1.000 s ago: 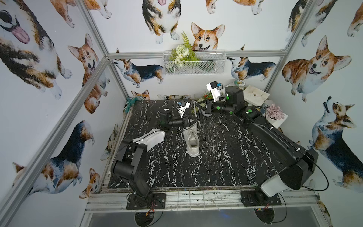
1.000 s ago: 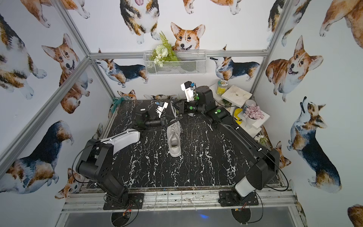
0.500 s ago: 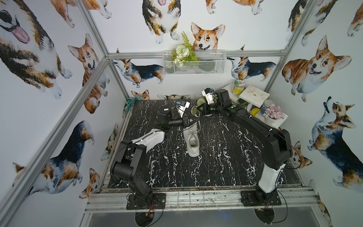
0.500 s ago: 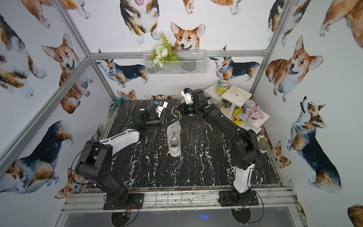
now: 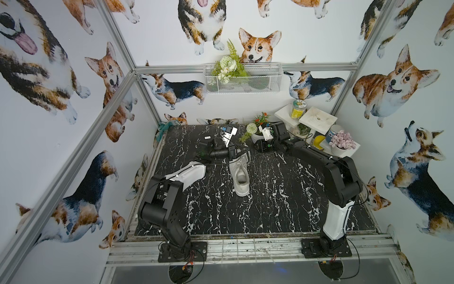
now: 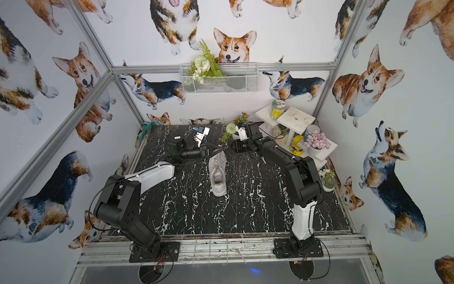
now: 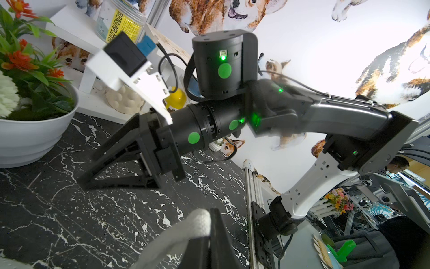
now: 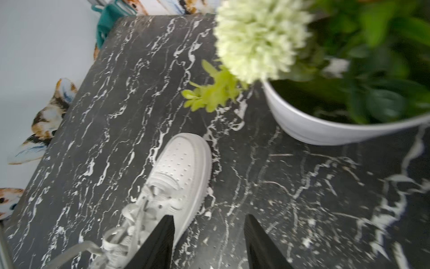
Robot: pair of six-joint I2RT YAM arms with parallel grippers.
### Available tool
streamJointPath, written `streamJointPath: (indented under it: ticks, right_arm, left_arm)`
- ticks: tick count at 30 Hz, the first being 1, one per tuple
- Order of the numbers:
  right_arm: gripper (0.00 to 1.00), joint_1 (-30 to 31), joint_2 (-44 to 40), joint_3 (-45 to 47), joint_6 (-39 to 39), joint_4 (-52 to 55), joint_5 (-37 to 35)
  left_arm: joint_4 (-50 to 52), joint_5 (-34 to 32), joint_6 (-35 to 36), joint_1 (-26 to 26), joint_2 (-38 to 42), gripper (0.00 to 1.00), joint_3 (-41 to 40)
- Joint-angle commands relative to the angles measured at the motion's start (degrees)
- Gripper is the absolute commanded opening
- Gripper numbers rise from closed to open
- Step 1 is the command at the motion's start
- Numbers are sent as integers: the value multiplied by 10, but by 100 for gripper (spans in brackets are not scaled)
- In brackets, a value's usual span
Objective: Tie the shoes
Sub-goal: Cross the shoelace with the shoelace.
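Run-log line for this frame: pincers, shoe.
left pincer: shut on lace at shoe front | right pincer: open, empty, beside plant pot | shoe: upright on table

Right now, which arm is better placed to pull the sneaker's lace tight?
Left, likely: the left tool is shut on a flat white lace at the white low-top sneaker; the right tool stands open and empty beside its toe.
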State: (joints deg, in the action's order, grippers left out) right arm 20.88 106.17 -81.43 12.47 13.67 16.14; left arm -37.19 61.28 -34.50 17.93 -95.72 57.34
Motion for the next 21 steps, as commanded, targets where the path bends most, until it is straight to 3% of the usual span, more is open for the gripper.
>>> streamJointPath:
  ticks: [1,5,9,15,21]
  right_arm:
    - [54,-15,-53,59,-35,-45,-22]
    - [52,-19,-115,152,-84,-124,29]
    - [41,-19,-145,219,-111,-209,190]
    - [29,-18,-133,227,-92,-246,307]
    - [22,5,-113,202,-80,-256,346]
  left_arm:
    - [-18,1,-3,0,0,4,1]
    - [-18,0,-3,-1,0,4,2]
    - [-17,1,-4,0,0,4,3]
    - [-14,0,-3,-1,3,4,2]
    - [-12,1,-1,-1,4,4,3]
